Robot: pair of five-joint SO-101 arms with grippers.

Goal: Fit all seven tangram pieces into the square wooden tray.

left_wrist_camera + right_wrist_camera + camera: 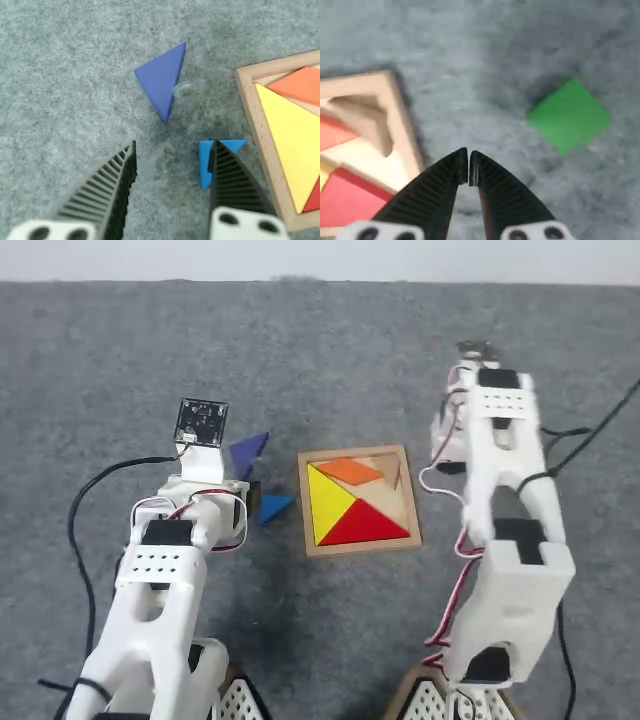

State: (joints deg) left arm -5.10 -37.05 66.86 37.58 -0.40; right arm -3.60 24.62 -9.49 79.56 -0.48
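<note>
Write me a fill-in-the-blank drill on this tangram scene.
1. The left gripper is ____ (open or shut).
2. The right gripper is ____ (open or shut).
3. The tray holds a red piece, an orange piece and a ____ one.
4. The square piece outside the tray is ____.
Missing words: open; shut; yellow; green.

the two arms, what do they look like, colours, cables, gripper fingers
The left arm and right arm are white plastic shells with black servo blocks, trailing thin red, white and black wires plus thicker black cables. A square black camera board sits on the left arm's white bracket. The left gripper and right gripper have black ribbed fingers tapering to points.
</note>
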